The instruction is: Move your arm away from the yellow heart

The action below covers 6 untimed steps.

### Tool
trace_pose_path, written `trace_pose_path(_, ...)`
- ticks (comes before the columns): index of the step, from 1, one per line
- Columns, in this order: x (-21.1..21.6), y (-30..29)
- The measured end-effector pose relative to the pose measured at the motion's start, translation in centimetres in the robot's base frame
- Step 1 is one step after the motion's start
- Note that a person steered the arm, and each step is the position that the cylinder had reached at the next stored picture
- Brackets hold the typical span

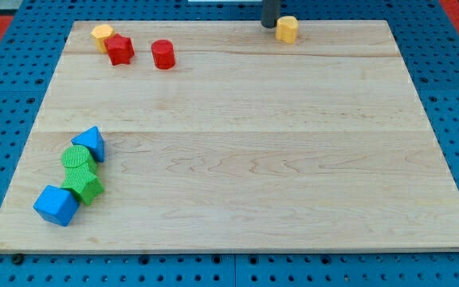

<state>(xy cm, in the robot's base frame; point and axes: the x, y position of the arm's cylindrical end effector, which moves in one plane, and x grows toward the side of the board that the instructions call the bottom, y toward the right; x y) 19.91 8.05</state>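
Observation:
The yellow heart (287,29) sits at the top edge of the wooden board (237,159), right of centre. My tip (270,26) is just to the left of the heart, almost touching it; only the lower part of the dark rod shows at the view's top. A yellow pentagon-like block (102,34) lies at the top left.
A red star block (119,49) and a red cylinder (163,54) sit beside the yellow pentagon. At the lower left, a blue triangle (90,143), green cylinder (76,158), green star-like block (84,186) and blue cube (55,205) form a touching chain.

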Motion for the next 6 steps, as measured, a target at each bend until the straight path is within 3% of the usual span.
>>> trace_pose_path(2,3.2,1.2)
trace_pose_path(4,5.5,-8.2)
trace_pose_path(5,13.9,-6.5)
trace_pose_path(6,17.2,-11.9)
